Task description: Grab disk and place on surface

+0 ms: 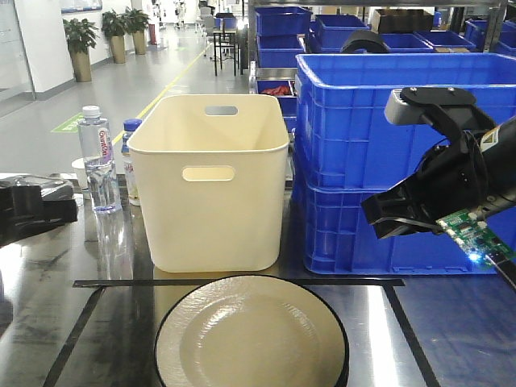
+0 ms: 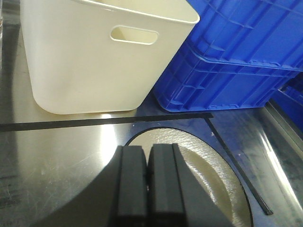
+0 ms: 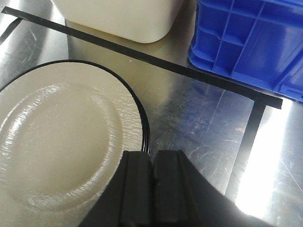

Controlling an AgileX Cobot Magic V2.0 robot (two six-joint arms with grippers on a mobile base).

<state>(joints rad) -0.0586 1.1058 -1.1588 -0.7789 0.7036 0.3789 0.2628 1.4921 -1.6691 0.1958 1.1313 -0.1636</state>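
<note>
A warehouse aisle runs off behind, and up front the desk (image 1: 451, 322) gleams dark and glossy, black tape (image 1: 242, 283) marking a rectangle. The disk (image 1: 251, 334), a cream plate with a thin black rim, lies flat at the near middle inside that tape, just in front of the cream bin (image 1: 208, 181), blue crates (image 1: 387, 153) to the right, water bottle (image 1: 98, 161) on the left. Left hand (image 2: 148, 189) hovers pinched together high to the left of the plate, holding nothing; right hand (image 3: 154, 189) likewise closed and empty. That plate looks stiff, smooth, probably slippery and chippable, so the rim seems the only purchase.
</note>
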